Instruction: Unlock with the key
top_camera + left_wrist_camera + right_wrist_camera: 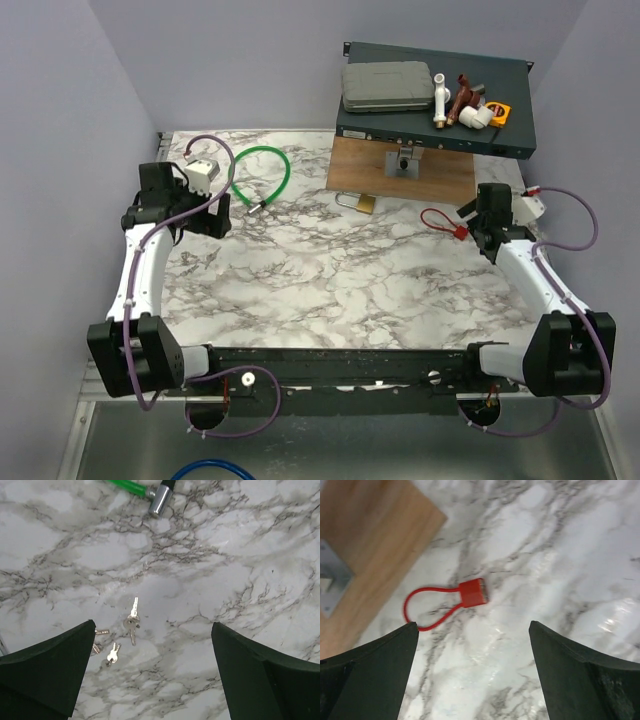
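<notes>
Our right claw hangs with its two fingers spread wide and nothing between them. A red cable lock lies flat on the marble table just ahead of that gap. We take the wide spread as getting ready, since it leaves room to come down on either side of the small red body. That red body shows clearly. A thin grey edge along one side may be metal, but we cannot tell.

The lock's red cord loops away toward the wooden board, and the end of the loop lies near the board's edge without lying on it. From above, the padlock rests on the table just in front of the same board, well apart from the red lock.

Our left claw is also spread wide and empty. It hovers over a few small silver keys scattered on the marble. The metal tip of the green cable lies farther out.

We judge that the step in hand is picking up a key, and that none of the unlocking has been done yet. Because the key lies flat, the fingers must pinch a thin head close to the tabletop, and it could skid away as they close. The red lock's trailing cord may also drag or snag.
</notes>
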You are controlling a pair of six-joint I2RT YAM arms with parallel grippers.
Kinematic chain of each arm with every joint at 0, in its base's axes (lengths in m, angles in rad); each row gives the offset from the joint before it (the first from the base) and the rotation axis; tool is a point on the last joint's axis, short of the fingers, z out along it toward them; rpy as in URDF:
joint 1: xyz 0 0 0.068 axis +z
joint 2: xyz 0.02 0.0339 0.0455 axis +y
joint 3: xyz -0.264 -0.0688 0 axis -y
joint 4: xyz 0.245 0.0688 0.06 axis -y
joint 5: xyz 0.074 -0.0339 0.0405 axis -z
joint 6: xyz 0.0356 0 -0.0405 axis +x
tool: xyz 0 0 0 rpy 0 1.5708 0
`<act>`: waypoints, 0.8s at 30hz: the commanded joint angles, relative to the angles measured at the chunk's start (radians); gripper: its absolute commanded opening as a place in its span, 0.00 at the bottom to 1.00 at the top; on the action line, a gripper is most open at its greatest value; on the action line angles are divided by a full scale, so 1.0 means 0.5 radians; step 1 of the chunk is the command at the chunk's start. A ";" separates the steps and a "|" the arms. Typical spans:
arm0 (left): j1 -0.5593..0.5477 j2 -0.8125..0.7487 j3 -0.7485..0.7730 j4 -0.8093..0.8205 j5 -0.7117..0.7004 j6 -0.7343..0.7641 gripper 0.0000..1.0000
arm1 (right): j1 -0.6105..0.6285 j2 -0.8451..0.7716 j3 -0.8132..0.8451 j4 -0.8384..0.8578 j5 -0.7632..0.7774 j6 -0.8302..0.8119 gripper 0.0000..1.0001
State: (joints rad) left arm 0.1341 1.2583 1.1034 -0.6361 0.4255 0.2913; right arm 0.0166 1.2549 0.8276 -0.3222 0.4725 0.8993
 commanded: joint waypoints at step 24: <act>0.224 0.876 0.716 -0.589 0.364 0.486 0.98 | -0.303 0.678 0.327 -0.521 0.339 0.098 0.98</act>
State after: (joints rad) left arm 0.2302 1.6676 1.4212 -0.8829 0.5396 0.4923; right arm -0.1074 1.5467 0.9562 -0.6350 0.6498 0.9417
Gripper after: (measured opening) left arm 0.984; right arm 0.992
